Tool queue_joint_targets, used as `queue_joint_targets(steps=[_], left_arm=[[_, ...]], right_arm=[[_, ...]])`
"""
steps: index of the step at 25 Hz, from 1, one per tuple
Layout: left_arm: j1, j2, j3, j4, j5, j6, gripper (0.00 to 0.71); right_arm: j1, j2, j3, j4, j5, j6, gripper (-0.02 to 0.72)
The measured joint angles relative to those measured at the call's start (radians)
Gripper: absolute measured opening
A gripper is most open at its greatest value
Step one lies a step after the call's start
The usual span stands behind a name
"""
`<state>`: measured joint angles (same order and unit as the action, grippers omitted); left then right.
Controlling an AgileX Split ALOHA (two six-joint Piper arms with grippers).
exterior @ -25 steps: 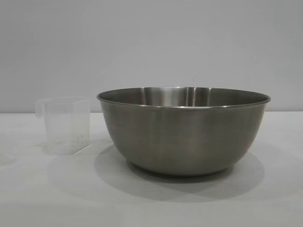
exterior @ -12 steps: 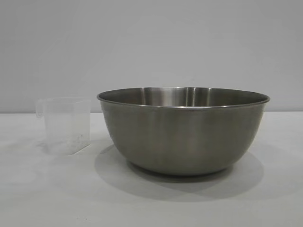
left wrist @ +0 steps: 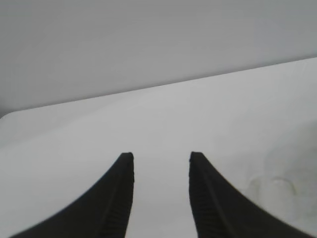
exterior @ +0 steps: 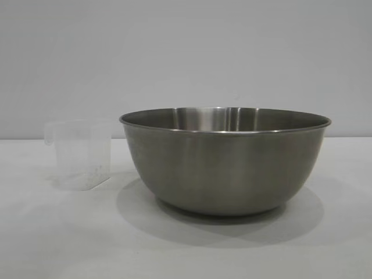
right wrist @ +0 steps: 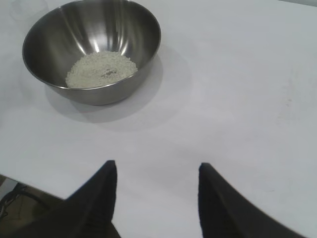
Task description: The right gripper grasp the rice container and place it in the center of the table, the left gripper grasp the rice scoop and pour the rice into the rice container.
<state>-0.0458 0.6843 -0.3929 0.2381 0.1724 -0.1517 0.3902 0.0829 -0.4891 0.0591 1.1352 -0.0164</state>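
my left hand (left wrist: 161, 163) and right hand (right wrist: 156, 171) hang open, empty, over the desk (exterior: 58, 232); rice (right wrist: 101, 68) lies in the rice container (exterior: 225, 163), rice scoop (exterior: 81, 154) upright beside it.

brushed steel rice container (exterior: 225, 163), translucent plastic rice scoop (exterior: 81, 154), matt white table (exterior: 58, 232).

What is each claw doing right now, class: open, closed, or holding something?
Left claw: open, holding nothing, above the bare table.
Right claw: open, holding nothing, back from the rice container.
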Motion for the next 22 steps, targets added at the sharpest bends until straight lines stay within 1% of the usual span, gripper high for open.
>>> queue_joint_targets(steps=[3, 6, 10, 13, 16, 18, 22], left_arm=[[0.000, -0.140, -0.033, -0.017, 0.213, 0.000, 0.225], [0.000, -0.253, -0.089, -0.050, 0.385, 0.037, 0.225], [0.000, -0.356, -0.122, -0.164, 0.556, 0.144, 0.225], [0.000, -0.416, -0.124, -0.212, 0.685, 0.166, 0.225], [0.000, -0.483, -0.124, -0.243, 0.780, 0.197, 0.225], [0.000, -0.535, -0.124, -0.250, 0.822, 0.210, 0.225], [0.000, -0.617, -0.120, -0.250, 0.852, 0.214, 0.225]], right_arm=[[0.000, 0.000, 0.000, 0.000, 0.000, 0.000, 0.360], [0.000, 0.000, 0.000, 0.000, 0.000, 0.000, 0.360], [0.000, 0.000, 0.000, -0.002, 0.000, 0.000, 0.360], [0.000, 0.000, 0.000, -0.002, 0.000, 0.000, 0.360], [0.000, 0.000, 0.000, -0.002, 0.000, 0.000, 0.360], [0.000, 0.000, 0.000, -0.002, 0.000, 0.000, 0.360], [0.000, 0.000, 0.000, -0.002, 0.000, 0.000, 0.360]])
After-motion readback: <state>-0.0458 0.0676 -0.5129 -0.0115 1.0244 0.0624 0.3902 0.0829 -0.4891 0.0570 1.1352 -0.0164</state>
